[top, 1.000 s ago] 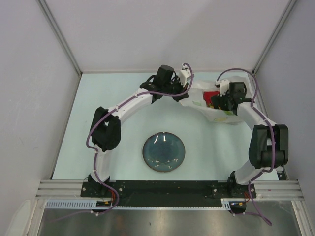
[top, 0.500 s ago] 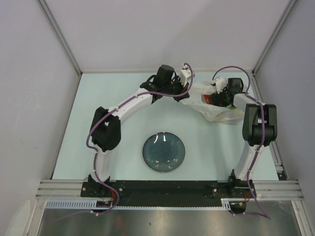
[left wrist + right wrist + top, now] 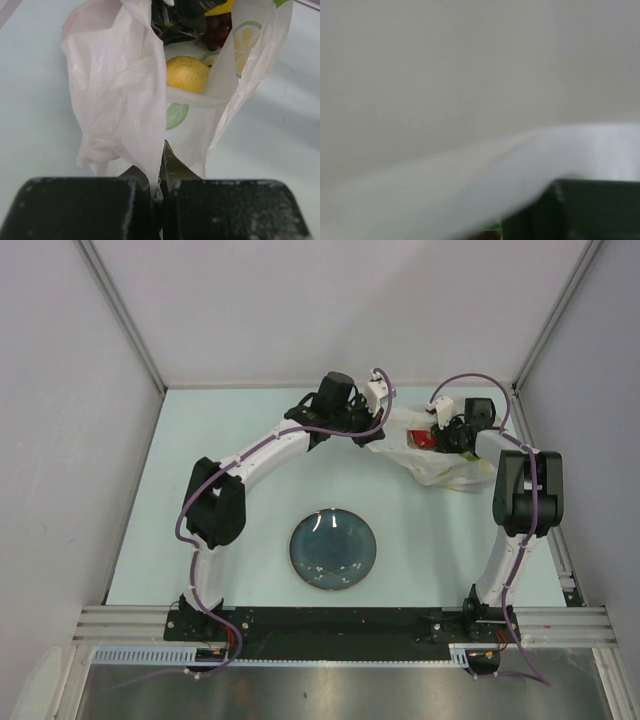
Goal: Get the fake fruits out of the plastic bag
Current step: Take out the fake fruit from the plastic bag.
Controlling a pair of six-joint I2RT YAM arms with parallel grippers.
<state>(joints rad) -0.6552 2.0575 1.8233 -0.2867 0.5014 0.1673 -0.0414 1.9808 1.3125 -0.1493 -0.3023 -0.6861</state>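
On the table (image 3: 200,420), a plate (image 3: 333,551) lies (well apart from the plastic bag (image 3: 447,476))

This looks like a robot test lab, because a left arm (image 3: 255,453) and a right arm (image 3: 497,575) are bolted to a metal rail (image 3: 120,623) beside a plain pale table (image 3: 250,540) with bare gray walls (image 3: 60,440) around it.

The top camera looked down over the whole table (image 3: 420,540). Both wrist cameras sat close against the plastic bag (image 3: 115,90) there.
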